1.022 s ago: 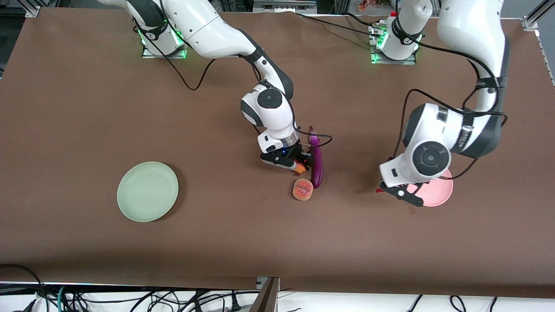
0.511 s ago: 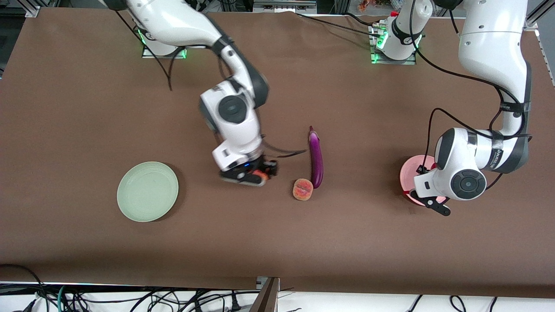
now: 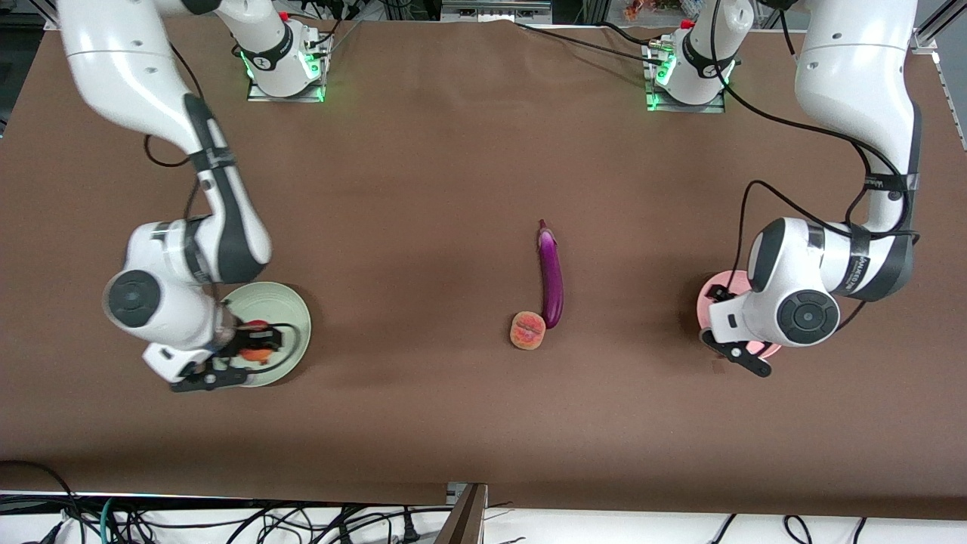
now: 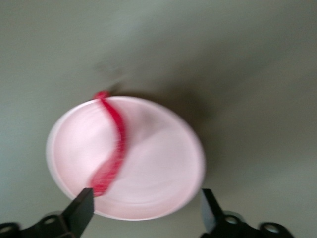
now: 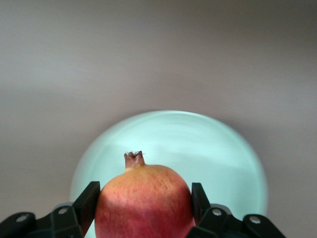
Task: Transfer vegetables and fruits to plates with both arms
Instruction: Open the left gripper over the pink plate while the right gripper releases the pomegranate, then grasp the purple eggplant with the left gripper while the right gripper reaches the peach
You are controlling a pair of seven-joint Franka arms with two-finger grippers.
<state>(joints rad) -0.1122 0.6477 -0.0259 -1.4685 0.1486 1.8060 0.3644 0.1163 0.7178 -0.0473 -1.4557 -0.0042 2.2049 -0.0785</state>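
My right gripper (image 3: 253,346) is shut on the round red pomegranate (image 3: 257,340) over the pale green plate (image 3: 285,304). The right wrist view shows the fruit (image 5: 143,203) between both fingers (image 5: 90,201), with the green plate (image 5: 208,144) below it. My left gripper (image 3: 742,357) is open and empty over the pale pink plate (image 3: 712,291). The left wrist view shows the red chili pepper (image 4: 116,144) lying on the pink plate (image 4: 158,163); the wrist hides it in the front view. The purple eggplant (image 3: 551,276) and the peach (image 3: 527,330) lie touching at mid-table.
Brown cloth covers the table. Black cables trail from both arms. The arm bases (image 3: 283,68) stand along the edge farthest from the front camera. Cables hang past the table's nearest edge.
My right arm has swung with the pomegranate from beside the eggplant to over the green plate. My left gripper moved from the pink plate's edge to over the plate, then shifted only slightly.
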